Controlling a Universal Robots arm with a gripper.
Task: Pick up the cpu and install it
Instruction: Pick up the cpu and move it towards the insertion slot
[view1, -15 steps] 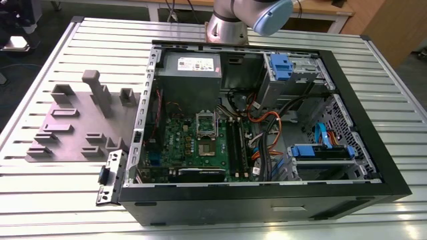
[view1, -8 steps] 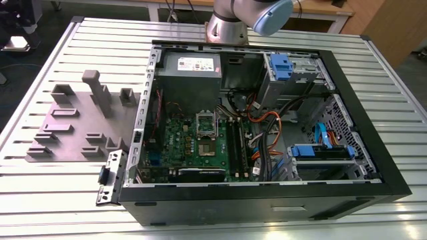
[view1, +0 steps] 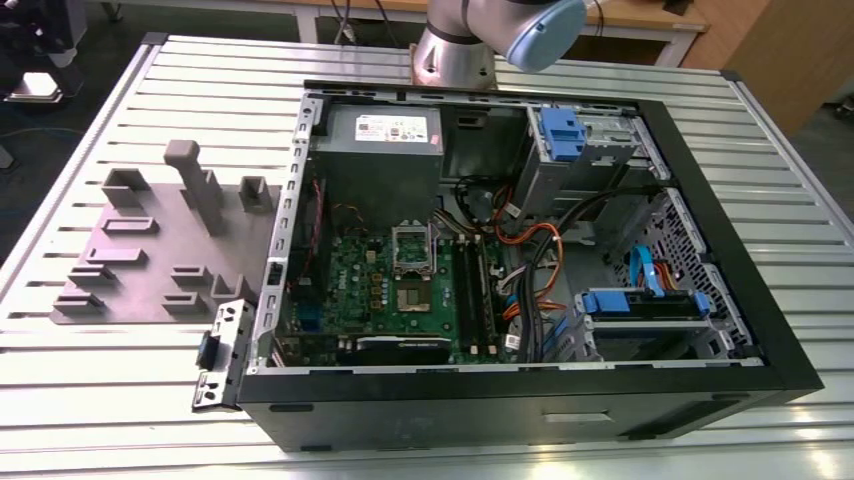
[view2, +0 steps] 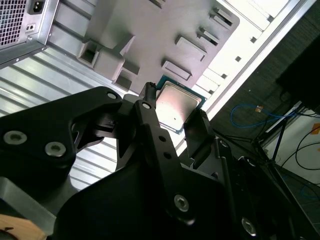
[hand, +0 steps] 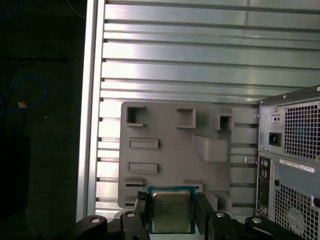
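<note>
Silvery cpu (hand: 171, 212) between end effector (hand: 172, 205) fingers (hand: 202, 206)

**Gripper clamped on cpu**

Exterior view: the arm (view1: 461, 50) shows as a silver link w/ a pale-blue joint cap (view1: 545, 30) at the frame's top edge. In both wrist views the gripper (hand: 171, 206) (view2: 173, 106) has two black fingers (hand: 141, 210) (view2: 150, 112) pressed vs. opposite edges of the cpu (hand: 171, 216) (view2: 179, 109). The cpu sits flat betw. them, silvery face toward the cams. Black bolted linkage (view2: 165, 165) sits behind the fingers.
</note>
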